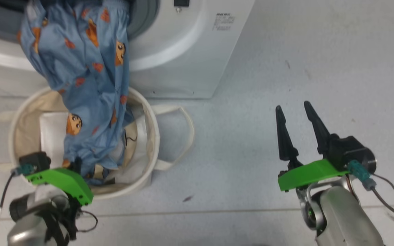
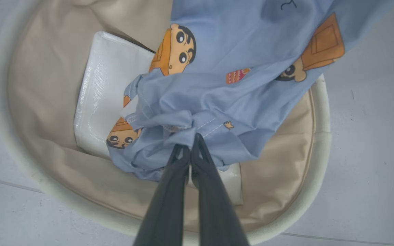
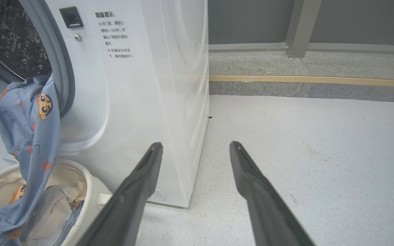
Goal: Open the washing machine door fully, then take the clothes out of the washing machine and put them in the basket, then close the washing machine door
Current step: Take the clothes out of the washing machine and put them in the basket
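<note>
Left gripper (image 2: 191,145) clamps a bunched fold of the blue clothes (image 1: 87,68) over the basket (image 1: 150,136) (its fingertips buried in cloth in the head view); the fabric's other end trails from the washing machine (image 1: 183,51) mouth, cut off. Right gripper (image 1: 298,109) gapes empty.

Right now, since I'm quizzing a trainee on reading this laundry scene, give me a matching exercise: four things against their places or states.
1. left gripper
2. right gripper
3. clothes
4. basket

A. fingers apart over bare floor
B. stands on the floor in front of the washing machine
C. fingers shut on blue fabric
D. hang from the washing machine opening down into the basket

Pairs: 1-C, 2-A, 3-D, 4-B
</note>
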Available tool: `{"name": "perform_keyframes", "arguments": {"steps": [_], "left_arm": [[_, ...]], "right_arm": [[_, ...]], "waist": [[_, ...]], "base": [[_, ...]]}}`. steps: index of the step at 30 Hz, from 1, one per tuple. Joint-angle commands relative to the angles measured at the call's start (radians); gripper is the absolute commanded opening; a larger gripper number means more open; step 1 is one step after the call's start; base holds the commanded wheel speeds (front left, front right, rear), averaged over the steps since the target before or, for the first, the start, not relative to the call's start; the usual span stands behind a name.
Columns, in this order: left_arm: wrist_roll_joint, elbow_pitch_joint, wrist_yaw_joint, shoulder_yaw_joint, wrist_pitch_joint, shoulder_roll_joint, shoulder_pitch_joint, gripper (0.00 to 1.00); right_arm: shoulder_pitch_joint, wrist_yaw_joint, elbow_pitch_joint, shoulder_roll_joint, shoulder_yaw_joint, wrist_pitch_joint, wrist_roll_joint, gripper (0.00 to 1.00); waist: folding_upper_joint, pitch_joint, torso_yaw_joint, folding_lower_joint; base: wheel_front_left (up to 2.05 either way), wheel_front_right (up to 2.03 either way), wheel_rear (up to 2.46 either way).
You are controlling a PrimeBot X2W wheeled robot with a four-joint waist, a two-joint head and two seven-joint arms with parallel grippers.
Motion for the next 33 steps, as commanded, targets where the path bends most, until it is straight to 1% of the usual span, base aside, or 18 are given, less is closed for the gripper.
{"name": "perform_keyframes", "arguments": {"steps": [1, 4, 10, 11, 12, 13, 14, 15, 19, 25, 28, 30, 33], "left_arm": [[-0.007, 0.009, -0.006, 0.025, -0.002, 0.04, -0.026, 0.0], [-0.03, 0.031, -0.006, 0.039, 0.015, 0.039, -0.048, 0.0], [-0.044, 0.048, -0.005, 0.045, 0.001, 0.043, -0.046, 0.0], [-0.047, 0.049, -0.005, 0.045, 0.005, 0.04, -0.042, 0.07], [-0.052, 0.05, -0.005, 0.046, 0.012, 0.035, -0.037, 0.39], [-0.051, 0.051, -0.005, 0.041, 0.015, 0.031, -0.032, 0.74], [-0.048, 0.051, -0.005, 0.036, 0.008, 0.03, -0.029, 0.99], [-0.049, 0.052, -0.005, 0.034, 0.0, 0.029, -0.025, 1.0], [-0.053, 0.052, -0.005, 0.027, -0.017, 0.024, -0.011, 1.0], [-0.024, 0.053, -0.006, -0.017, -0.071, 0.034, 0.012, 1.0], [0.013, 0.041, -0.006, -0.058, -0.106, 0.051, 0.017, 1.0], [0.006, 0.019, -0.006, -0.055, -0.121, 0.059, 0.023, 1.0], [-0.003, -0.034, -0.006, -0.042, -0.132, 0.089, 0.034, 1.0]], "right_arm": [[-0.017, 0.001, -0.041, 0.0, 0.017, -0.005, -0.011, 1.0], [-0.019, 0.001, -0.05, -0.001, 0.005, -0.005, -0.021, 1.0], [-0.018, 0.001, -0.054, 0.0, -0.005, -0.005, -0.019, 1.0], [-0.017, 0.001, -0.05, 0.0, -0.002, -0.005, -0.017, 1.0], [-0.017, 0.001, -0.044, 0.0, 0.0, -0.005, -0.016, 1.0], [-0.016, 0.001, -0.039, 0.0, 0.003, -0.005, -0.014, 1.0], [-0.016, 0.001, -0.036, 0.0, 0.006, -0.005, -0.012, 1.0], [-0.016, 0.001, -0.034, 0.0, 0.007, -0.005, -0.009, 1.0], [-0.016, 0.001, -0.028, 0.001, 0.012, -0.005, -0.005, 1.0], [-0.01, 0.001, -0.002, 0.001, 0.026, -0.005, 0.007, 1.0], [-0.004, 0.001, 0.011, 0.003, 0.029, -0.005, 0.015, 1.0], [0.004, 0.001, 0.02, 0.004, 0.032, -0.005, 0.026, 1.0], [0.017, 0.001, 0.043, 0.008, 0.038, -0.005, 0.045, 1.0]], "waist": [[0.0, 0.048, -0.004, 0.0], [0.0, 0.069, -0.007, 0.0], [0.0, 0.064, -0.013, 0.0], [0.0, 0.06, -0.014, 0.0], [0.0, 0.053, -0.014, 0.0], [0.0, 0.046, -0.013, 0.0], [0.0, 0.039, -0.012, 0.0], [0.0, 0.032, -0.011, 0.0], [0.0, 0.008, -0.008, 0.0], [0.0, -0.059, 0.002, 0.0], [0.0, -0.096, 0.01, 0.0], [0.0, -0.123, 0.016, 0.0], [0.0, -0.164, 0.023, 0.0]], "base": [[0.0, 0.0, 0.0], [0.0, 0.0, 0.0], [0.0, 0.0, 0.0], [0.0, 0.0, 0.0], [0.0, 0.0, 0.0], [0.0, 0.0, 0.0], [0.0, 0.0, 0.0], [0.0, 0.0, 0.0], [0.0, 0.0, 0.0], [0.0, 0.0, 0.0], [0.0, 0.0, 0.0], [0.0, 0.0, 0.0], [0.0, 0.0, 0.0]]}}
